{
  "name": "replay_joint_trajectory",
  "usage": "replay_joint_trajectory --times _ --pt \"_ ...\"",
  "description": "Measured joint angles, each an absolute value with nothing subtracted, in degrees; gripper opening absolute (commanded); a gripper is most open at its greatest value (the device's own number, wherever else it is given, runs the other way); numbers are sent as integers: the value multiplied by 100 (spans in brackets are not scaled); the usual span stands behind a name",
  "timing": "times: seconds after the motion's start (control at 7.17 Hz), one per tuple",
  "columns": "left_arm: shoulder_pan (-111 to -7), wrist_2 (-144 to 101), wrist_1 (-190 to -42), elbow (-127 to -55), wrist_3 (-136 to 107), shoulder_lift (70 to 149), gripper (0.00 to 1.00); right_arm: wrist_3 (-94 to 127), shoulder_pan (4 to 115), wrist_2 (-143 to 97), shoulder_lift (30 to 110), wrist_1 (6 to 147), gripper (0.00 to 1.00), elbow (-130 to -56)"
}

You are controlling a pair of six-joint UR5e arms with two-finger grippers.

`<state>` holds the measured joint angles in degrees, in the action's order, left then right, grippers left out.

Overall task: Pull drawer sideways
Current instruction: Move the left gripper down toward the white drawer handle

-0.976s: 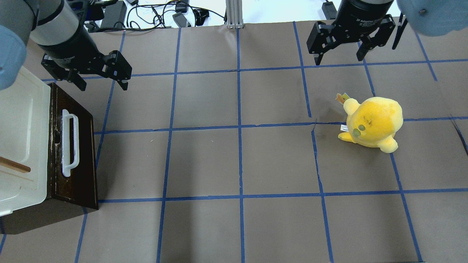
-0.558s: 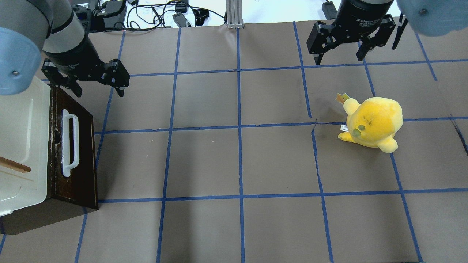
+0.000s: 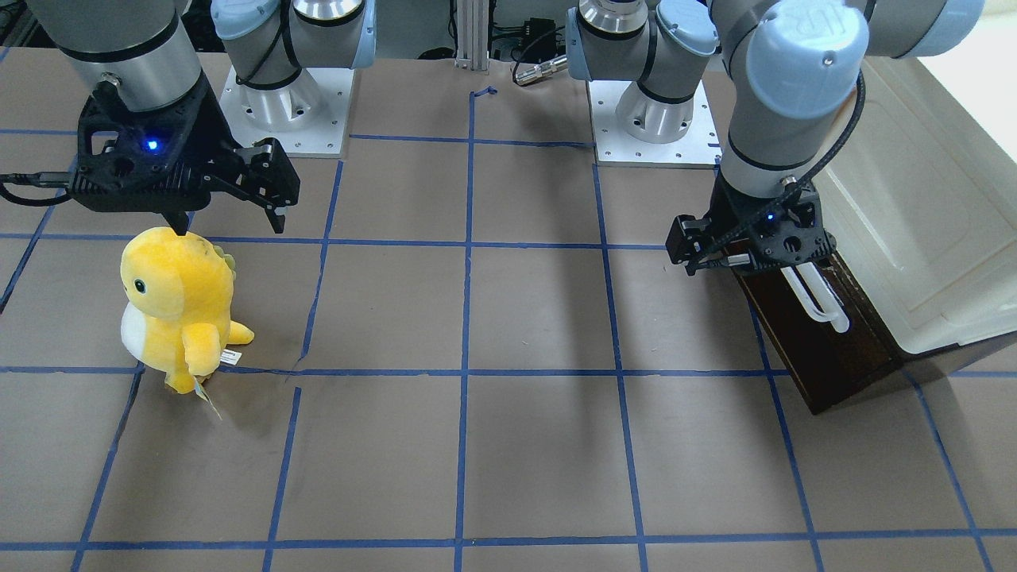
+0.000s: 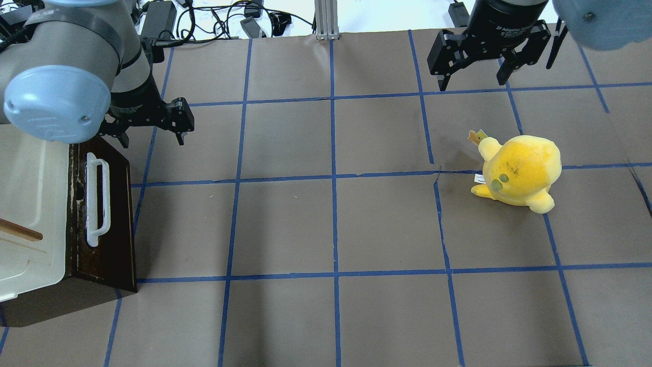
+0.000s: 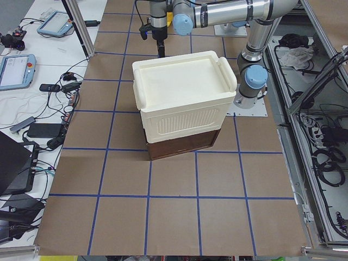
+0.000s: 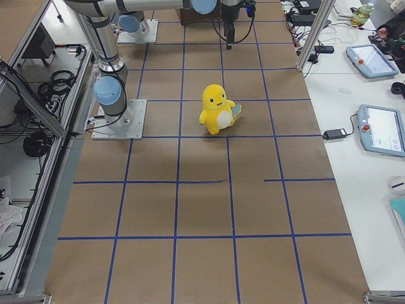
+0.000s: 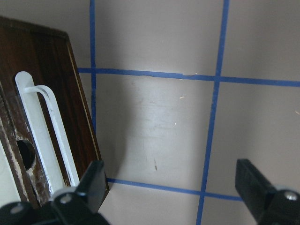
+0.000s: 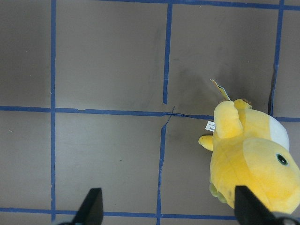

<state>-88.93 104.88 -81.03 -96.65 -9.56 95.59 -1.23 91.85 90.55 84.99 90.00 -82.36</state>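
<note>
The drawer (image 4: 113, 229) shows its dark brown front panel with a long white bar handle (image 4: 97, 201) at the left edge of the table, under the cream-white cabinet (image 4: 30, 204). No pale interior shows. My left gripper (image 4: 151, 136) is open and empty, just past the far end of the drawer front. In the left wrist view (image 7: 171, 187) one finger (image 7: 93, 180) hangs over the panel's corner near the handle (image 7: 42, 136), the other over bare table. It also shows in the front view (image 3: 747, 266) by the handle (image 3: 818, 300). My right gripper (image 4: 472, 81) is open and empty, far right.
A yellow plush toy (image 4: 519, 171) stands on the right half of the table, below my right gripper (image 3: 230, 222) in the front view. The brown paper table surface (image 4: 331, 229) has a blue tape grid. Cables and power bricks (image 4: 219, 20) lie beyond the far edge.
My left arm has swung its gripper right and nearer, down towards the far end of the drawer front, with the wrist turned. The right arm and the plush have not moved.
</note>
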Motion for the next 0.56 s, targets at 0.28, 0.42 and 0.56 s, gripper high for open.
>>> replay_joint_trajectory --times 0.28,0.42,0.56 --pt "-9016 11172 -8098 -9742 -1434 9983 100 -125 9184 9057 8499 9000 100 -8235" --pt "-9082 11558 -8096 -9808 -1800 10200 100 -127 9185 9057 8499 9000 100 -8236" --pt "-9124 11884 -8095 -9880 -2206 10421 100 -127 9185 9057 8499 9000 100 -8235"
